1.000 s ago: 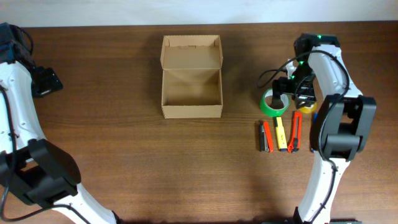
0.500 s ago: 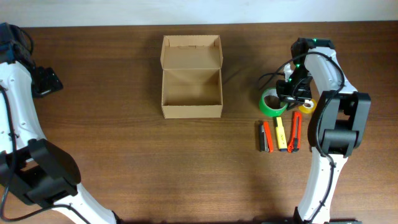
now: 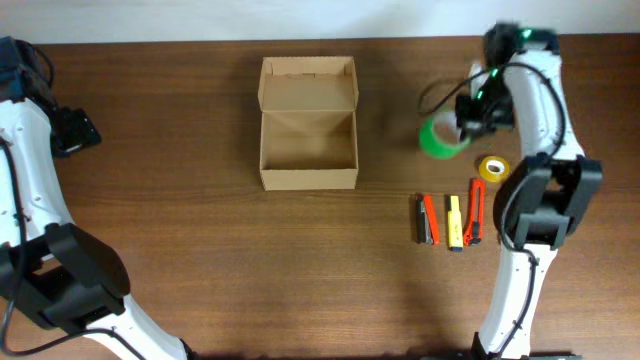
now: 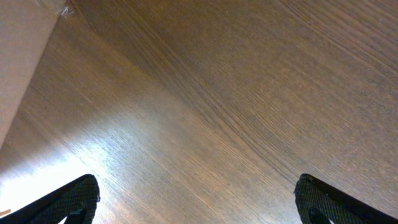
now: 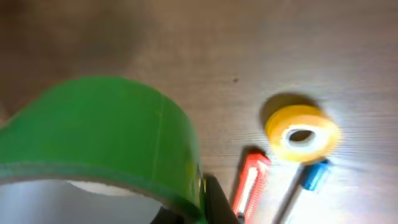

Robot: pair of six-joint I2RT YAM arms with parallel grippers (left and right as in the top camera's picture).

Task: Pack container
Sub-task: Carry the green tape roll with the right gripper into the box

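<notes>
The container (image 3: 308,122), an open tan cardboard box with its lid flap folded back, stands at the table's back middle and looks empty. My right gripper (image 3: 463,122) is shut on the wall of a green tape roll (image 3: 438,138), held off the table to the right of the box. In the right wrist view the green tape roll (image 5: 106,137) fills the left side, with one dark finger (image 5: 217,202) pressed against its outside. My left gripper (image 3: 75,130) hangs far left, open over bare wood, its fingertips (image 4: 68,199) wide apart.
A yellow tape roll (image 3: 492,169) lies on the table below the right gripper. A black-and-red stapler and two cutters (image 3: 452,220), yellow and red, lie side by side nearer the front. The right wrist view shows the yellow roll (image 5: 301,132), a red cutter (image 5: 250,183) and a blue-tipped item (image 5: 314,174).
My right gripper has shut on the green tape roll and lifted it up and toward the back of the table. The left arm has not moved.
</notes>
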